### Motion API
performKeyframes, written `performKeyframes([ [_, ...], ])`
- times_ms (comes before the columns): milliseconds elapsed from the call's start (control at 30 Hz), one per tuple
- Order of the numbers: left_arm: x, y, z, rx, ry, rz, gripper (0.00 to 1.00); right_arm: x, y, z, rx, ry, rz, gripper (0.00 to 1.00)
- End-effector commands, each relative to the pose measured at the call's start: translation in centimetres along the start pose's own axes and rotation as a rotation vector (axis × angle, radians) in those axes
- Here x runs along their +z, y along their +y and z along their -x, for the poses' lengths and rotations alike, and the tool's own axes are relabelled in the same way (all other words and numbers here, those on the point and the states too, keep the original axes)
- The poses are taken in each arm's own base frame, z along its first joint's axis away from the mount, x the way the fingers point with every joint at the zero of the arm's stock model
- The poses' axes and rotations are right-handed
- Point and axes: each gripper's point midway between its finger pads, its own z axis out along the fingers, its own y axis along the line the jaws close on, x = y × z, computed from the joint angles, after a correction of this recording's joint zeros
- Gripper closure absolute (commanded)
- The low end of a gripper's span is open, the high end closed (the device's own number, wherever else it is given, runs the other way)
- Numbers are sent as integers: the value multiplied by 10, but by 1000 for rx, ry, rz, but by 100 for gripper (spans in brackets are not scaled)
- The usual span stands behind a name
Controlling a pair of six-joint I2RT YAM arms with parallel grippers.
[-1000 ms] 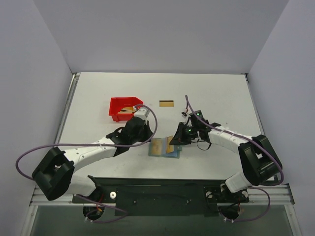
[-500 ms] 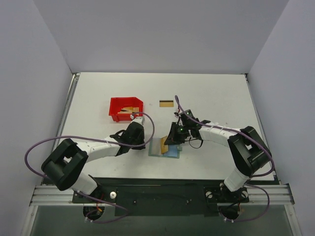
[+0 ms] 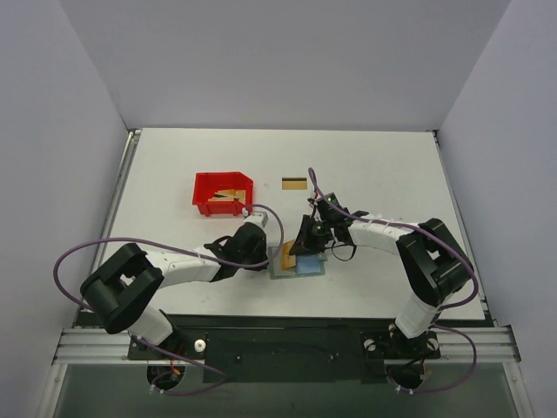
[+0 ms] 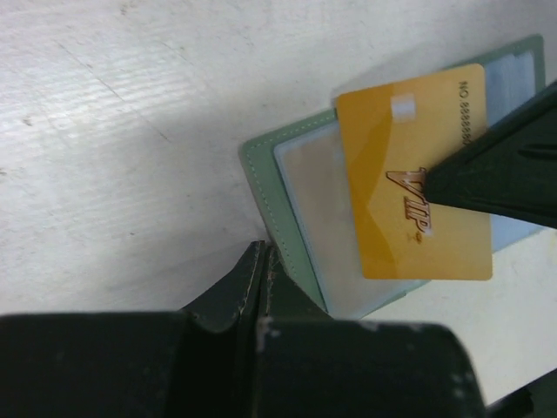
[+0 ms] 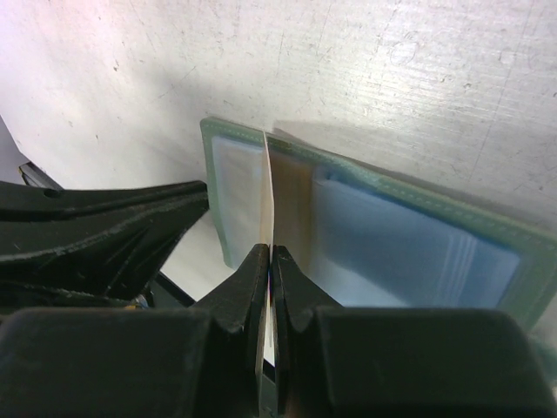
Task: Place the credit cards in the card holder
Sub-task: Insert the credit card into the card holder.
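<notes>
The wallet [image 3: 298, 264] lies open and flat on the table [image 3: 383, 174], toward 6 o'clock of the surface, with its light blue pockets facing up. The left claw [image 3: 263, 251] is clenched and empty, its tips at the wallet's 9 o'clock edge. The right claw [image 3: 304, 241] is clenched on a gold card [image 4: 413, 174], held tilted over the wallet's left half; entry into a pocket cannot be told. A second card [image 3: 294, 183] lies at 12 o'clock from the wallet, well apart. A red bin [image 3: 222, 193] at 10 o'clock holds further cards [image 3: 228, 195].
</notes>
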Motion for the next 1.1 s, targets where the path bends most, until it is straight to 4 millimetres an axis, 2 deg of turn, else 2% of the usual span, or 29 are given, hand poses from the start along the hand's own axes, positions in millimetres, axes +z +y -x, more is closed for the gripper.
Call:
performKeyframes([
  [0, 1, -10, -26, -4, 58, -23, 100, -3, 4, 4, 5, -12, 12, 100],
  [167, -3, 1, -25, -15, 53, 33, 100, -8, 0, 4, 0, -15, 2, 100],
  [300, -15, 6, -1, -22, -11, 76, 100, -12, -4, 3, -7, -9, -7, 100],
  [467, -31, -13, 40, -6, -111, 35, 100, -12, -6, 2, -17, -2, -15, 100],
  [600, -33, -42, 55, 3, -153, -97, 100, -13, -5, 2, -23, 8, -9, 100],
  [800, -17, -67, 42, 31, -102, -205, 100, -15, -4, -1, -61, 26, -1, 100],
  [900, -10, -69, 29, 33, -62, -221, 100, -19, -2, -1, -91, 35, 8, 100],
  [1067, -3, -72, 19, 33, -34, -239, 100, -25, 0, -3, -121, 62, 17, 100],
])
